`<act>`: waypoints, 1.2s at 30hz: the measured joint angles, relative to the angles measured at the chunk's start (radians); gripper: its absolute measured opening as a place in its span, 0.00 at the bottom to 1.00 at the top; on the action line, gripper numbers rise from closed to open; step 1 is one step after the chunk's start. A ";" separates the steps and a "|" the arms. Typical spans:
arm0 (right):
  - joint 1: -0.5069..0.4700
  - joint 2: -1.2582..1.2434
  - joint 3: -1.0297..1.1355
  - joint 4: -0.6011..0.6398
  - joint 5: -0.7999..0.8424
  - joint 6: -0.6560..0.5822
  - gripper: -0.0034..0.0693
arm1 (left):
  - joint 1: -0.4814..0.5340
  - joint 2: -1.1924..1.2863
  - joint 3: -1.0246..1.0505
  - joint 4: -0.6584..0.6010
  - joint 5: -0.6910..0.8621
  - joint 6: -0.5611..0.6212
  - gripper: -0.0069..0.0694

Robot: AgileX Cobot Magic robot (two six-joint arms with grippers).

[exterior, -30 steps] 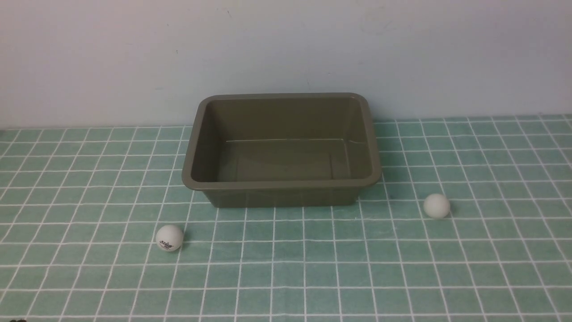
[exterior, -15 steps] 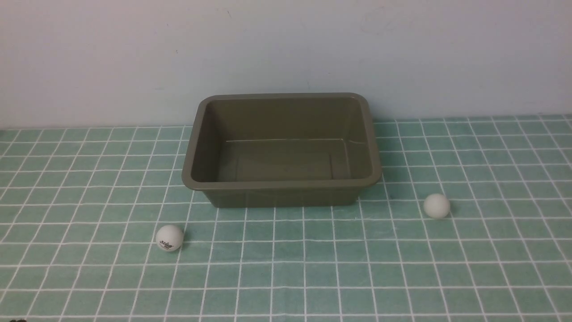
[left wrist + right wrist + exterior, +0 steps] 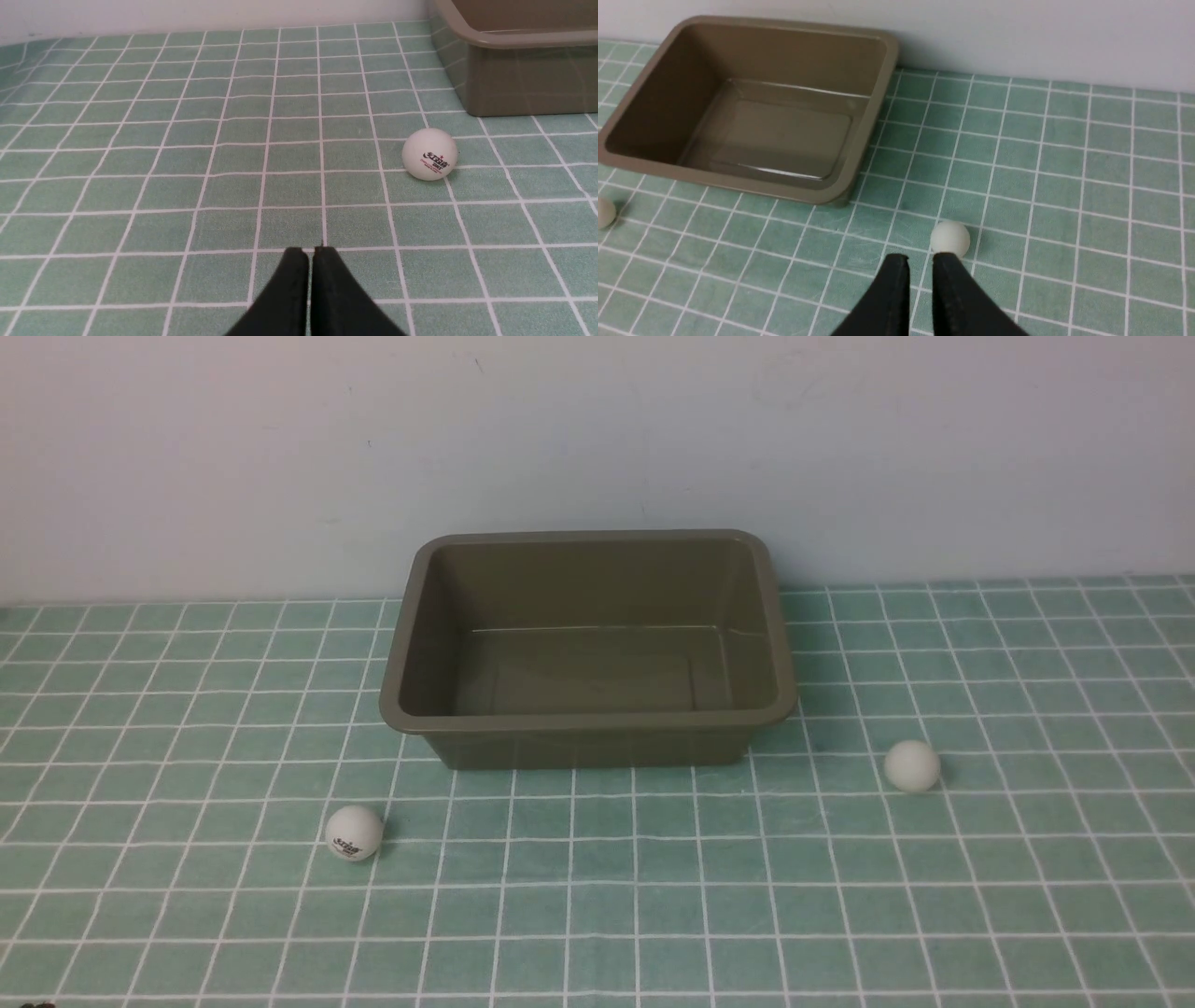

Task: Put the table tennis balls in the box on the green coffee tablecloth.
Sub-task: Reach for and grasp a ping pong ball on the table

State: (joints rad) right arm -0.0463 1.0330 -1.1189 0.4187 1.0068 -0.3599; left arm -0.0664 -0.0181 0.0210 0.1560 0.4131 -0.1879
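The olive-brown box [image 3: 588, 721] stands empty on the green coffee tablecloth [image 3: 597, 915], against the wall. One table tennis ball with a printed logo [image 3: 354, 833] lies on the cloth in front of the box's left corner. A plain one [image 3: 912, 765] lies to the box's right. Neither gripper shows in the front view. In the left wrist view my left gripper [image 3: 310, 252] is shut and empty, well short of the logo ball [image 3: 430, 154]. In the right wrist view my right gripper [image 3: 920, 257] has a narrow gap between its fingers, high above the cloth, holding nothing.
A pale wall rises directly behind the box [image 3: 738, 184]. The logo ball [image 3: 605, 212] also shows at the edge of the right wrist view. The box's near wall [image 3: 514, 79] shows in the left wrist view.
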 joint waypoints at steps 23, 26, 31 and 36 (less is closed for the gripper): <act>0.075 0.532 -0.158 0.052 -0.041 -0.024 0.53 | 0.000 0.000 0.000 0.000 0.000 0.000 0.09; 0.126 0.575 -0.228 0.017 -0.036 -0.024 0.53 | 0.000 0.000 0.000 0.000 0.000 0.000 0.09; 0.218 0.672 -0.358 -0.164 0.010 0.059 0.53 | 0.000 0.000 0.000 0.000 0.000 0.000 0.09; 0.262 0.768 -0.448 -0.333 0.077 0.184 0.53 | 0.000 0.000 0.000 0.000 0.000 0.000 0.09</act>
State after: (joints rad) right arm 0.2158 1.8014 -1.5672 0.0856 1.0833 -0.1762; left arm -0.0664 -0.0181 0.0210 0.1560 0.4131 -0.1879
